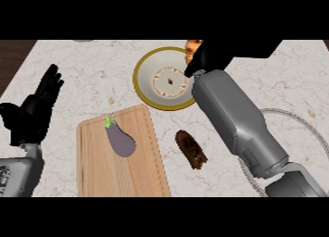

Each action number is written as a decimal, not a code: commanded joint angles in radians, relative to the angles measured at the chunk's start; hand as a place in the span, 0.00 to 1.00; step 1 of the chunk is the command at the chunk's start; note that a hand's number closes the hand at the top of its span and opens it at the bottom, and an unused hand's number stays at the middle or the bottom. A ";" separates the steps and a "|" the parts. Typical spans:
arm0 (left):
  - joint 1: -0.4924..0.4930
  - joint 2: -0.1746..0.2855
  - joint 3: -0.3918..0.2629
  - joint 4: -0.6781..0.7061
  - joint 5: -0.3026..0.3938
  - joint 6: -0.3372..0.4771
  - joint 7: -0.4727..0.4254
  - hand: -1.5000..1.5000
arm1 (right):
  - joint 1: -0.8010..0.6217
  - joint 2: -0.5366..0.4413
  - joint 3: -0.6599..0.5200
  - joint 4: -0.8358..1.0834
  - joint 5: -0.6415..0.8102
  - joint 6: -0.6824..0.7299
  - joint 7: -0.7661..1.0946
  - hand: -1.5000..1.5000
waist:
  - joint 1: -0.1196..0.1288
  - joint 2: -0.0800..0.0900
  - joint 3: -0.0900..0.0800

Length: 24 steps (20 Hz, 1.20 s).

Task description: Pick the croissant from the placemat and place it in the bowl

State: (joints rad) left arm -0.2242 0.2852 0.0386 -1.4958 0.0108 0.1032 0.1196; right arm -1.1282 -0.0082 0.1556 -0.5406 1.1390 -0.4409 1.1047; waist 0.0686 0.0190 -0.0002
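Closing around the orange-brown, flaky-looking croissant (192, 46), the black right hand (218, 53) is hanging at the 12 o'clock edge of the scene, its fingers curled on the pastry. Only a small, crusty patch is showing at the hand's 10 o'clock side, so the croissant's long axis and heading cannot be told. That patch is sitting just past the 1 o'clock rim of the round cream ceramic bowl (141, 69), which has an olive-gold band and a ring of brown flecks inside. The smooth grey forearm (238, 120) is running from 5 o'clock up to the bowl and covering its 3 o'clock side.

The round pale placemat (300, 143), edged in grey cord, is lying at 4 o'clock, partly under the arm. A dark brown, rough, oblong piece of food (191, 149) is lying near centre, angled from 11 to 5 o'clock. At 7 o'clock a rectangular light wooden cutting board (98, 171) is carrying a glossy purple eggplant (121, 141), green stem towards 11 o'clock. The black left hand (30, 115) is resting at 9 o'clock, fingers straight and apart, over the white marbled counter (71, 92).
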 commanded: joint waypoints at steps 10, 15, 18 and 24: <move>0.042 0.004 0.019 -0.037 0.004 -0.004 0.019 0.50 | 0.094 0.008 -0.167 -0.015 -0.271 -0.374 -0.260 0.00 | -0.028 -0.010 0.003; 0.030 0.008 0.035 -0.025 0.016 -0.005 0.025 0.50 | 0.152 0.008 -0.166 -0.205 -0.356 -0.646 -0.371 0.00 | -0.030 -0.017 0.004; 0.025 0.028 0.054 -0.019 0.027 -0.024 0.017 0.50 | 0.257 0.008 -0.123 -0.339 -0.470 -0.692 -0.429 0.00 | -0.052 -0.022 0.003; 0.146 0.018 0.078 -0.044 0.022 -0.014 -0.035 0.50 | 0.616 0.008 0.000 -0.693 -0.545 -0.618 -0.464 0.00 | -0.091 -0.031 0.000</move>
State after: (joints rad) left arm -0.1354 0.3015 0.0903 -1.5415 0.0225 0.0953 0.1267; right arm -0.6978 -0.0035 0.1009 -1.0372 0.6335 -1.0381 0.6510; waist 0.0000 -0.0077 0.0013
